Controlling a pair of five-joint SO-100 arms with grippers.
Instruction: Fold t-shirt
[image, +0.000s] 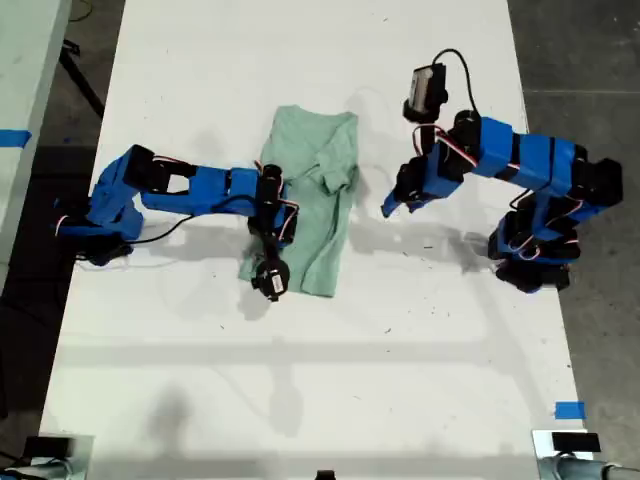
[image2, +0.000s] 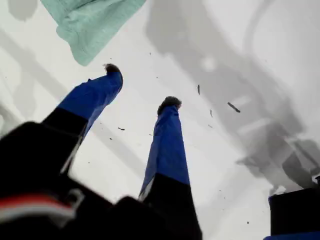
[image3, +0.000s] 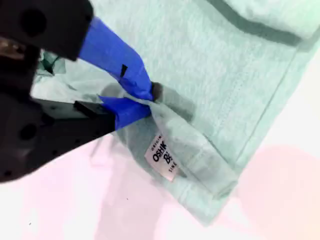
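Note:
The pale mint-green t-shirt (image: 322, 205) lies partly folded into a narrow strip in the middle of the white table (image: 300, 380). My second gripper (image3: 151, 98) is shut on a fold of the t-shirt (image3: 225, 60) close to its white neck label (image3: 162, 157); in the exterior view it (image: 278, 244) sits at the shirt's left edge. My first gripper (image2: 141, 86) hangs open over bare table, with a corner of the t-shirt (image2: 92, 22) just beyond its fingertips. In the exterior view it (image: 390, 205) is a little to the right of the shirt.
Both blue arms reach in from the exterior view's left and right table sides. Dark floor borders the table on both sides. Blue tape marks (image: 568, 410) and small fixtures sit near the exterior view's bottom corners. Dark specks dot the table.

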